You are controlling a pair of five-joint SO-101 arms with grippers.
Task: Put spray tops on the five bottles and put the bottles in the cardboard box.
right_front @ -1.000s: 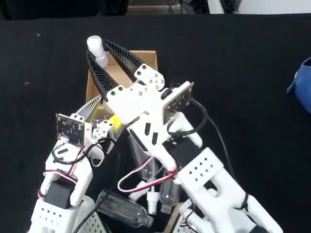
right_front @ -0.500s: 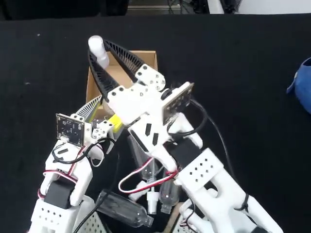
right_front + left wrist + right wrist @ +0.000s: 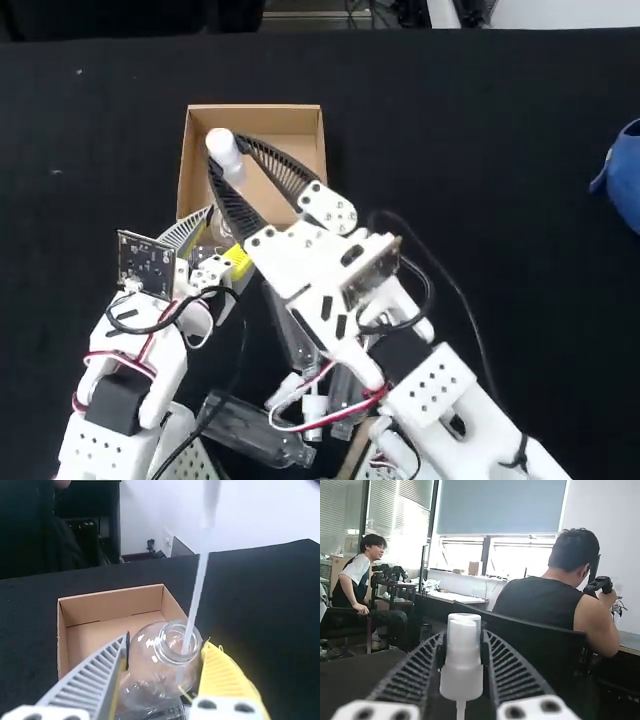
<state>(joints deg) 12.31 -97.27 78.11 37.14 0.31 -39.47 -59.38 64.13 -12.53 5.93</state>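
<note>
Table: black cloth over the whole table (image 3: 500,150); a white wall (image 3: 260,510) sits behind it in my left wrist feed.
Spray top: the white spray top (image 3: 462,655) is pinched by its head, and its thin dip tube (image 3: 196,595) hangs straight down into the open mouth of the bottle. The head itself is still up off the neck.
Bottle: the clear bottle (image 3: 162,657) stands upright, right at the near edge of the cardboard box (image 3: 300,118).
Right gripper: the right gripper (image 3: 462,640) has both black ribbed fingers closed tight on the spray top head. From the high cam it's over the box.
Left gripper: the left gripper (image 3: 165,647) has its grey and yellow fingers clamped on either side of the bottle's shoulder.
Spare bottles: a few spare bottles (image 3: 250,432) lie on their sides down by the arm bases, without tops as far as I can see.
In the way: from the high cam the right arm crosses the box opening and covers most of the held bottle, plus part of the spare ones.
Edge: there's a blue thing (image 3: 622,175) at the table's far right, well apart from everything.
</note>
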